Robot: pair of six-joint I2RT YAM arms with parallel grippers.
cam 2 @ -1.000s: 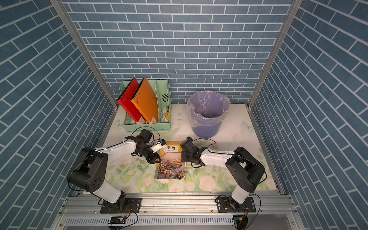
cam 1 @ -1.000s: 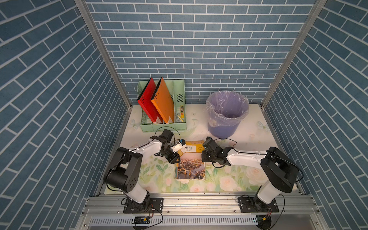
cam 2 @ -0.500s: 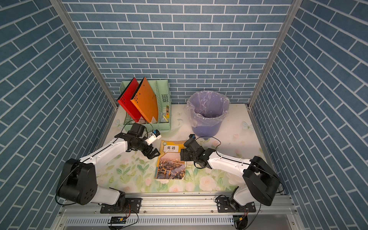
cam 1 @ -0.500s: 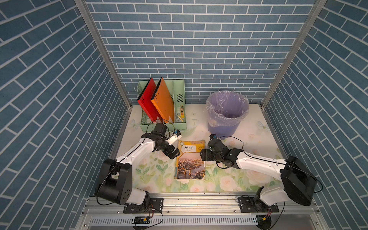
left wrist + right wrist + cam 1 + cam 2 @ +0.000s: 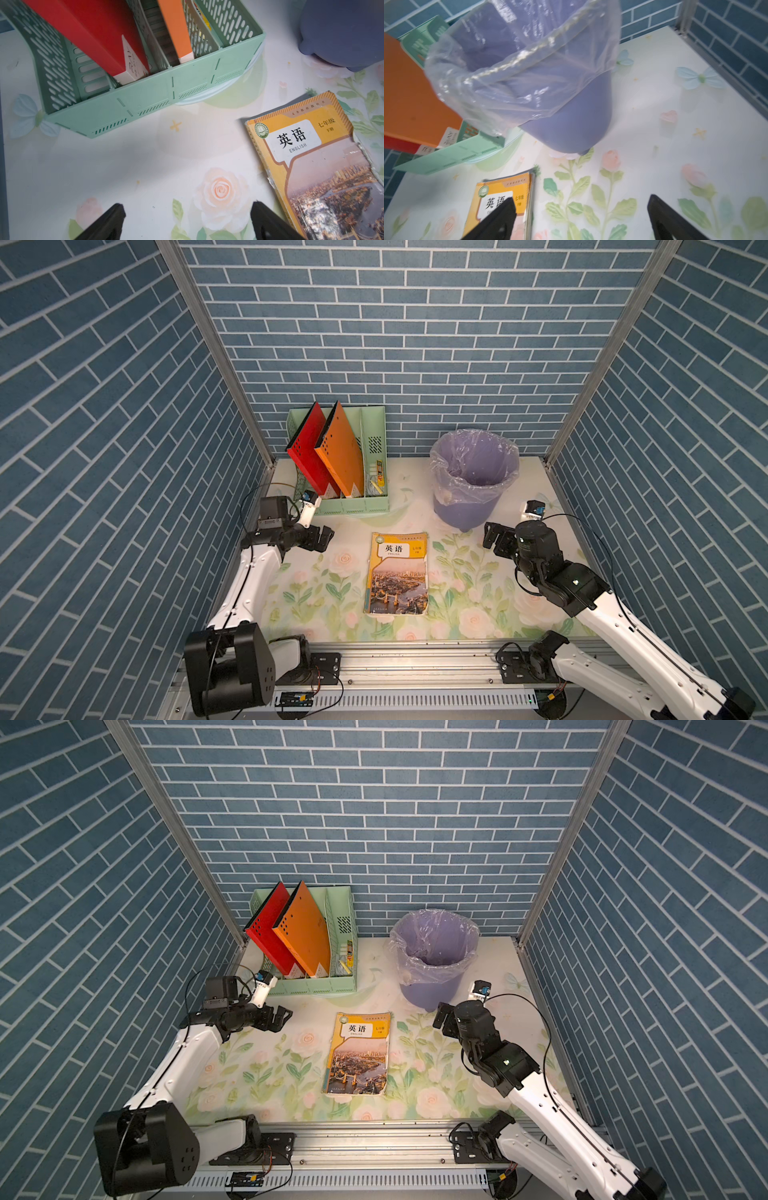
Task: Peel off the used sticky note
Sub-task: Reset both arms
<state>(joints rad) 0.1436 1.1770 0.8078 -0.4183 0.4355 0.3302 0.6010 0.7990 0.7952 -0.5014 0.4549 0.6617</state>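
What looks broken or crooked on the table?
The English book has a frayed, torn cover along its open edge, seen in the left wrist view. The red folder and orange folder lean sideways in the green rack. Nothing is spilled.

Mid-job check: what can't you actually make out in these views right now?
- Sticky note: none visible in any view. The book is closed, so its cover hides the pages.
- Bin contents: top views, shadow and crinkled liner obscure the bottom.
- Rest of the book cover: left wrist view, cut off by the frame edge; right wrist view, blurred, partly behind the right gripper.
- Organizer end-slot items: too small.
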